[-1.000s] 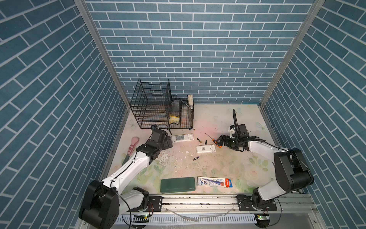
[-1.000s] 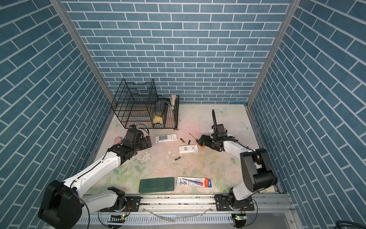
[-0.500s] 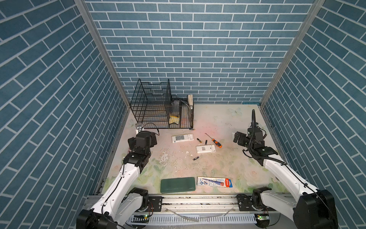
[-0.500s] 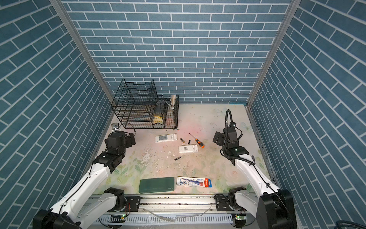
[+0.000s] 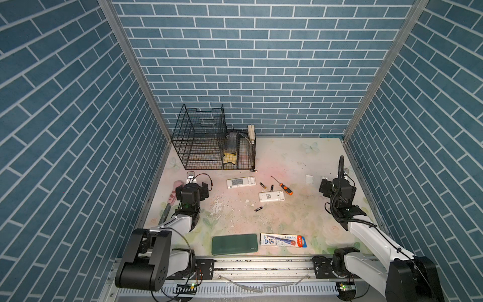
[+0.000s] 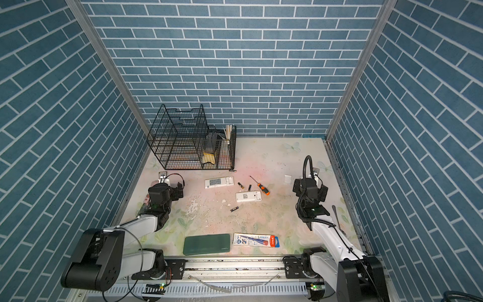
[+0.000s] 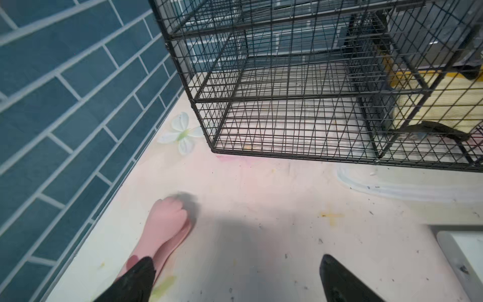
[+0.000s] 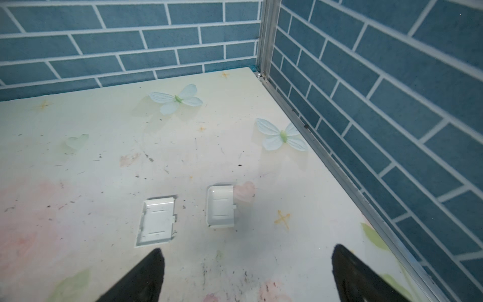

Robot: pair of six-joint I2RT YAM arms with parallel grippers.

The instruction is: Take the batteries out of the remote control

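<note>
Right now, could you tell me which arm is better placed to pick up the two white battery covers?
The right arm: the right pincer, open, points at both covers lying just ahead of it; the left pincer faces the wire basket, far from them.

Robot lab cell, brick-papered walls (image 5: pixel 261 65)

Blue brick walls (image 5: pixel 261 78) — pale floral table (image 5: pixel 300 217) — black, gold-tipped batteries (image 5: pixel 263 185).

Two batteries (image 5: pixel 263 185) between the remotes (image 5: pixel 271 196), screwdriver (image 5: pixel 285 188) to their right, wire rack (image 5: pixel 198 141) behind
</note>
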